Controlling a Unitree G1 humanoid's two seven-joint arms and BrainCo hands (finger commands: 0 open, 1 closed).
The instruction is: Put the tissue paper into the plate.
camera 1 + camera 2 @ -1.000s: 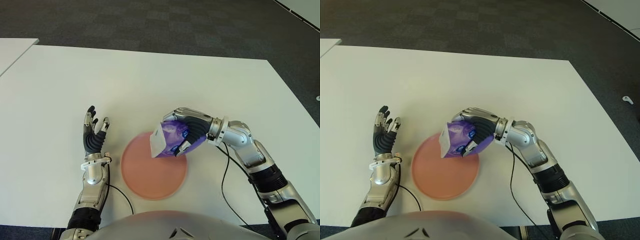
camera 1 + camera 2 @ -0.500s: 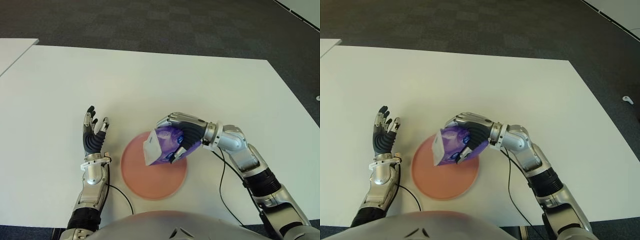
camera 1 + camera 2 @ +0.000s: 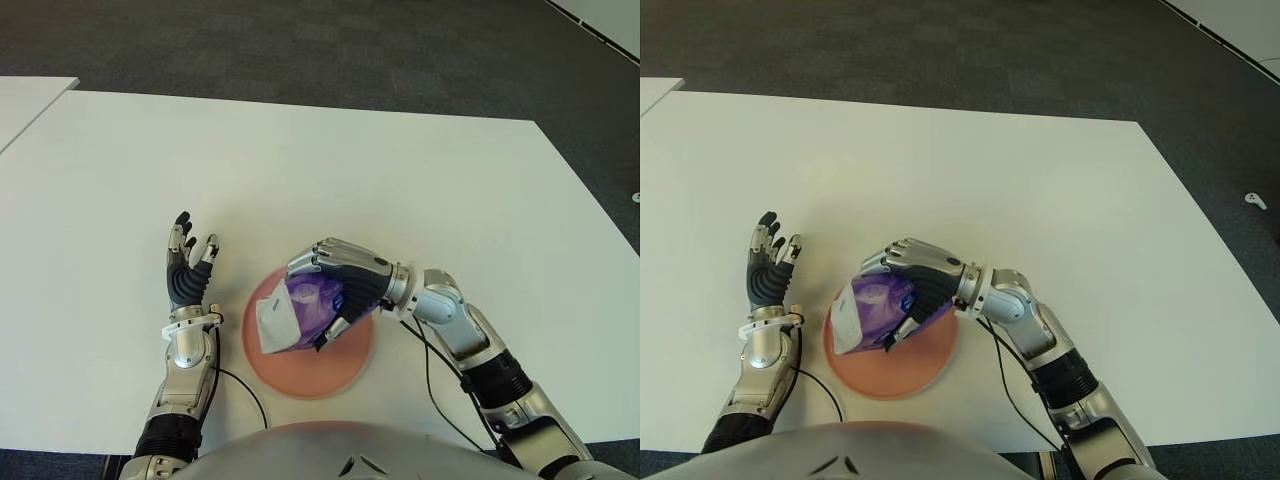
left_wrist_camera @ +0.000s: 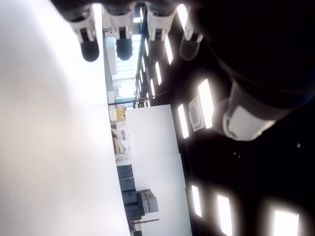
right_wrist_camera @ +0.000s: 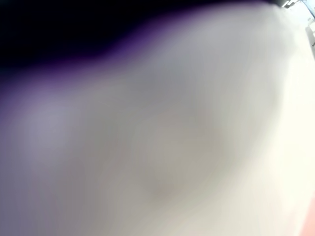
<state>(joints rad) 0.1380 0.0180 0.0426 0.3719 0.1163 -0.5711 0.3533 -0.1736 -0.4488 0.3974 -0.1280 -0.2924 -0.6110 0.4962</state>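
Observation:
A purple tissue pack [image 3: 296,314] with a white end sits inside my right hand [image 3: 325,290], whose fingers are curled over its top. Hand and pack are over the round pink plate [image 3: 345,355], near its middle. I cannot tell whether the pack touches the plate. In the right wrist view the pack [image 5: 147,137] fills the picture as a purple and white blur. My left hand [image 3: 188,268] shows left of the plate with its fingers spread and pointing up, holding nothing.
The plate lies on a white table [image 3: 300,170] near its front edge. A cable [image 3: 445,400] runs along my right forearm. Dark carpet [image 3: 330,50] lies beyond the table, and a second white table corner [image 3: 25,100] shows at far left.
My right hand has carried the tissue pack leftward and toward me, from the plate's far right rim to above its middle. The left hand has not moved.

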